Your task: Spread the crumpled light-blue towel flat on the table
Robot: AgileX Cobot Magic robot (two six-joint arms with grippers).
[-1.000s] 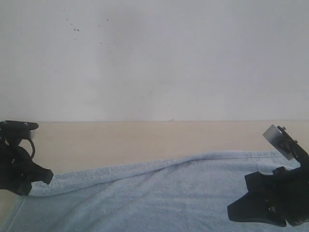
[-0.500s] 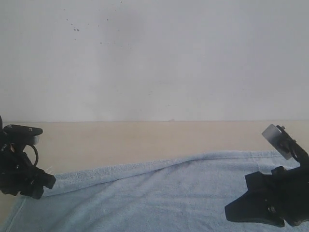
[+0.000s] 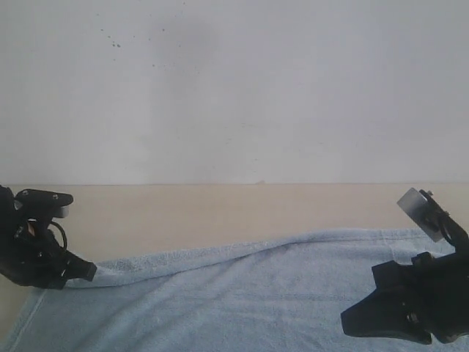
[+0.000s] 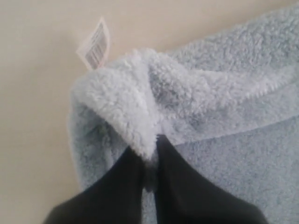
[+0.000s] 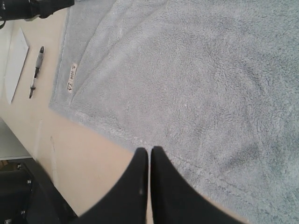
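**Towel (image 3: 242, 293) mostly open, one corner bunched**

Cloth covers the near part of the table (image 3: 220, 209) from side to side. In the exterior view its far hem runs as a shallow wave, higher toward the right and dipping toward the left. By my reading the bulk of the spreading is done: the right wrist view shows a broad, even field of terry with only faint creases, and a straight hem lying on the tabletop.

The left side is the unfinished part. The left gripper (image 4: 148, 161) has its fingers pinched on a thick fold of the towel at a corner, where the cloth is doubled over itself into a raised ridge. The white barcode tag (image 4: 96, 44) sticks out just beside that ridge, over bare table. That corner probably needs drawing outward and laying down before the cloth counts as flat.

The right gripper (image 5: 149, 161) has its fingers pressed together, with the tips held well above the hem (no cloth is caught between them). A pen (image 5: 36, 70) and a white sheet (image 5: 15, 58) lie on the table beyond the towel's edge, apart from it.
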